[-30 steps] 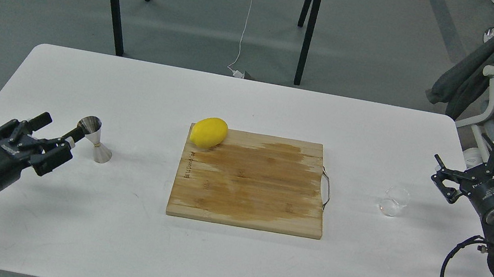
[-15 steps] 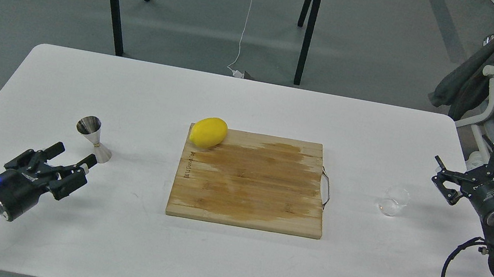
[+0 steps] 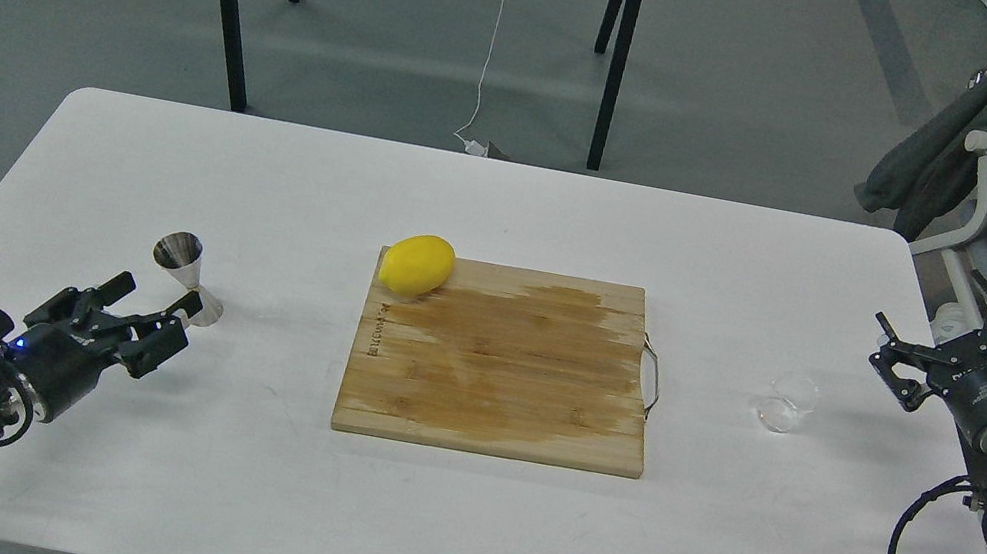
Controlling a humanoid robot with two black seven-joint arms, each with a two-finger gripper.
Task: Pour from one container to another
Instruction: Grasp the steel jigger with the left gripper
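The glass cup (image 3: 787,401) stands near the table's (image 3: 448,533) right edge, apart from the wooden board (image 3: 501,360) at the centre. It looks empty or nearly so; I cannot tell what is in it. I judge it light, rigid, breakable and slick, so I would take it low around its round wall from the side, with gentle pressure, leaving the rim free for pouring.

My right gripper (image 3: 904,365) hangs just off the right edge, near the cup but not touching, jaws apart.

The jigger (image 3: 189,278) stands upright toward the left edge. Steel, stiff, light and top-heavy on its narrow waist, it should tip easily; the waist is the natural place to steady it.

My left gripper (image 3: 135,321) sits near the jigger, toward the front-left corner, jaws apart, holding nothing. A lemon (image 3: 417,264) rests on the board's far-left corner.
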